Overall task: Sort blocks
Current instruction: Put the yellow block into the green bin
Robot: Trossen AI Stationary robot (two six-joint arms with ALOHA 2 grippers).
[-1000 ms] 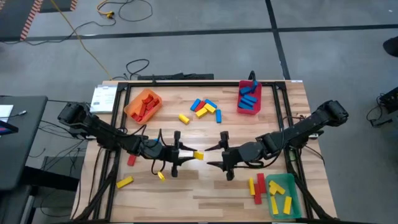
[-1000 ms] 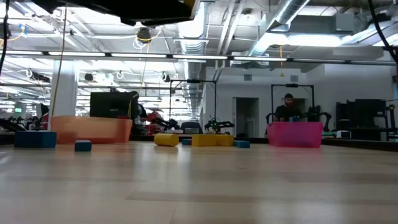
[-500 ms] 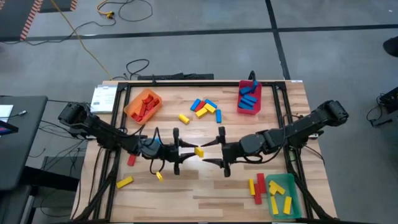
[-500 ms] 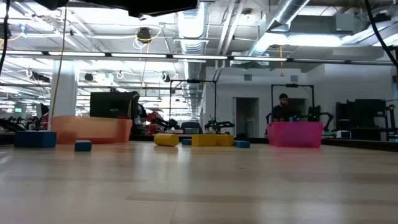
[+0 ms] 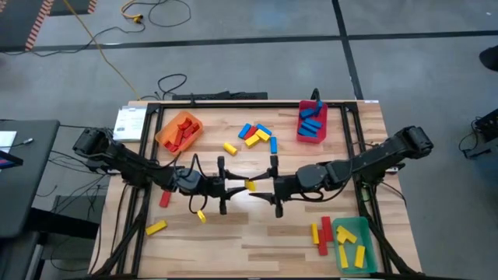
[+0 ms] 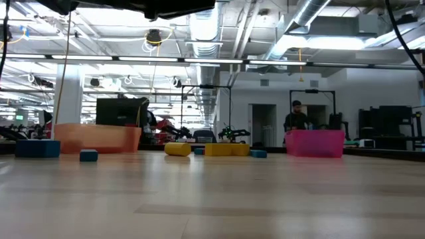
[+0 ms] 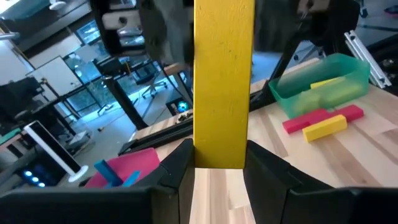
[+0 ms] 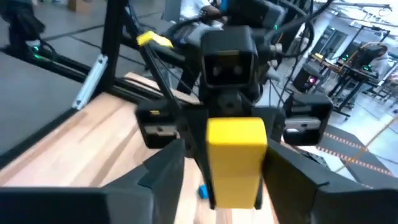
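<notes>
My left gripper [image 5: 236,187] is shut on a yellow block [image 5: 250,186] above the middle of the table. In the left wrist view the block [image 7: 224,81] stands up above the fingers. My right gripper [image 5: 274,187] faces it, open, its fingers on either side of the block's free end [image 8: 236,149] without touching. Loose red, blue and yellow blocks [image 5: 257,134] lie flat near the far edge. Others lie at the left [image 5: 164,200], [image 5: 156,227], and beside the green bin [image 5: 320,232]. My left gripper pinches the yellow block between its two fingers by its lower end. The fingers come level from the table's left and lie across the block. The block is lifted clear and stands upright between the two grippers.
An orange bin [image 5: 179,131] with red blocks stands far left, a red bin [image 5: 311,123] with blue blocks far right, and a green bin [image 5: 354,243] with yellow blocks near right. A black frame rail [image 5: 233,104] runs round the table. Bare wood lies along the near middle.
My right gripper has moved toward the table's left and a little toward the far edge, closing in on the left gripper until its open fingers stand around the block's free end. My left gripper with the yellow block has shifted slightly toward the far edge.
</notes>
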